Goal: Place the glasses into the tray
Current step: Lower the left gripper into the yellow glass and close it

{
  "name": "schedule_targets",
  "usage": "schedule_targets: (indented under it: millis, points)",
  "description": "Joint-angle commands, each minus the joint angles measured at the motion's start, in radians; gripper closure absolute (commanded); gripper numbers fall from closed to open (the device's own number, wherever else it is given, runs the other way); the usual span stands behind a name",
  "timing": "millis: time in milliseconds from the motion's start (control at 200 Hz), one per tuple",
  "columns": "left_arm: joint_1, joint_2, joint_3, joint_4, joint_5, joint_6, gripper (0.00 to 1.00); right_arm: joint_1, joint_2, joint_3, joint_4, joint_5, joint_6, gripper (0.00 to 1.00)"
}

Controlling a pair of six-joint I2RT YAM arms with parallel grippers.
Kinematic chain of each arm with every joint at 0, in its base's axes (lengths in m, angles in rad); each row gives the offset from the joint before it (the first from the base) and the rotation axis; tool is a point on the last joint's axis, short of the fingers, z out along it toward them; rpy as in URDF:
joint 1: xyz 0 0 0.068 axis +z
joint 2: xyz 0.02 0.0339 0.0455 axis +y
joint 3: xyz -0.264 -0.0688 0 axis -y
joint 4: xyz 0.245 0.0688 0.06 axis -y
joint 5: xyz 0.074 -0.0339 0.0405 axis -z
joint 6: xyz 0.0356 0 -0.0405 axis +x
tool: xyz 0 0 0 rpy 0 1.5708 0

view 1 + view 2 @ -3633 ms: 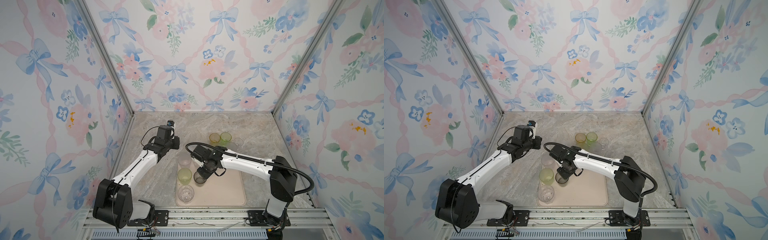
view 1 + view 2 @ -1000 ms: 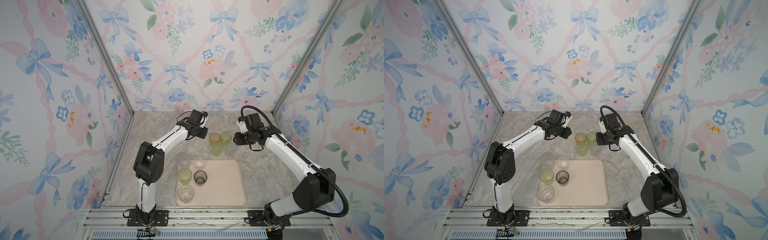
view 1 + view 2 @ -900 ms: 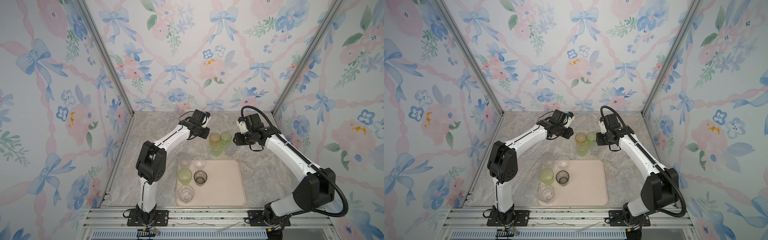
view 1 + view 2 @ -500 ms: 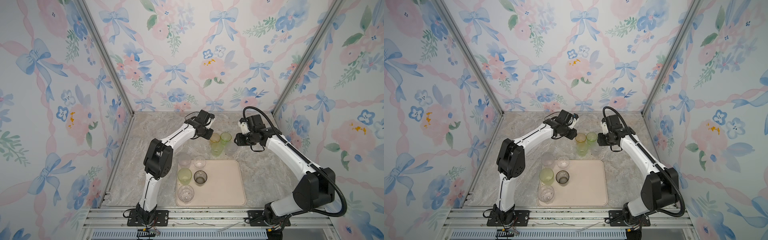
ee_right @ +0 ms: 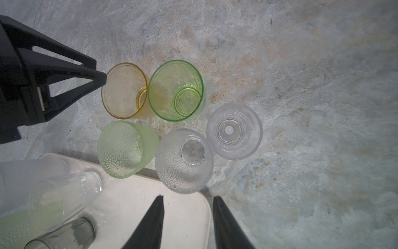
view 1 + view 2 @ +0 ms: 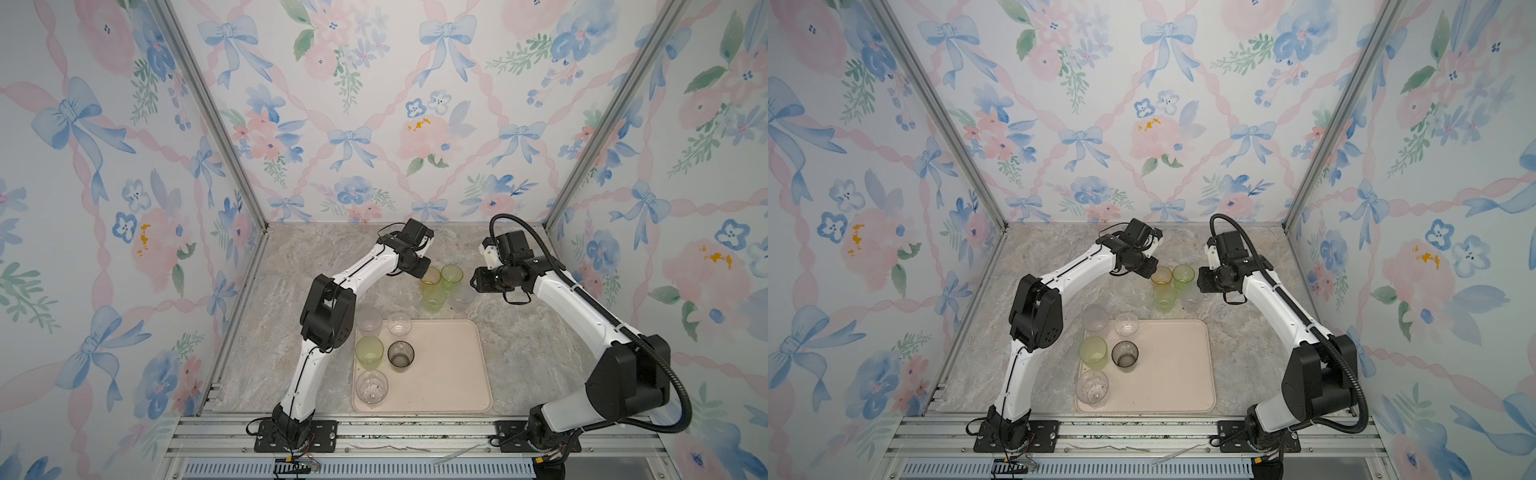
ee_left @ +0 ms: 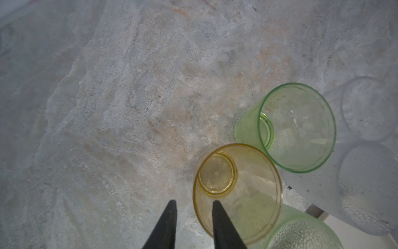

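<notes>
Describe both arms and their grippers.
The left arm and right arm have white links and black joints. A ribbed black hose loops along the right one; a thin black cable arcs at the left wrist. The left gripper and right gripper have black fingers tapering to points.

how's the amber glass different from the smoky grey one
Colour: the amber glass is yellow-orange; the smoky grey glass is dark grey.
Place: the amber glass stands on the table beyond the tray; the smoky grey glass stands in it.
Attention: the left gripper is at the amber glass's rim, jaws apart; no gripper is near the smoky grey glass.
Both stand upright, mouth up.
</notes>
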Motion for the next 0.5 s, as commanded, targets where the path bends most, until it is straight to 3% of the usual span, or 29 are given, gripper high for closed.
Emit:
schedule_targets:
  millis: [0, 490]
  points:
    - [-0.008, 0.022, 0.037, -0.043, -0.014, 0.020, 0.68, -0.012, -0.018, -0.015, 0.016, -0.020, -0.007, 0.59]
    - [-0.015, 0.083, 0.105, -0.097, -0.043, 0.043, 0.68, -0.035, -0.015, -0.038, 0.037, -0.040, -0.010, 0.59]
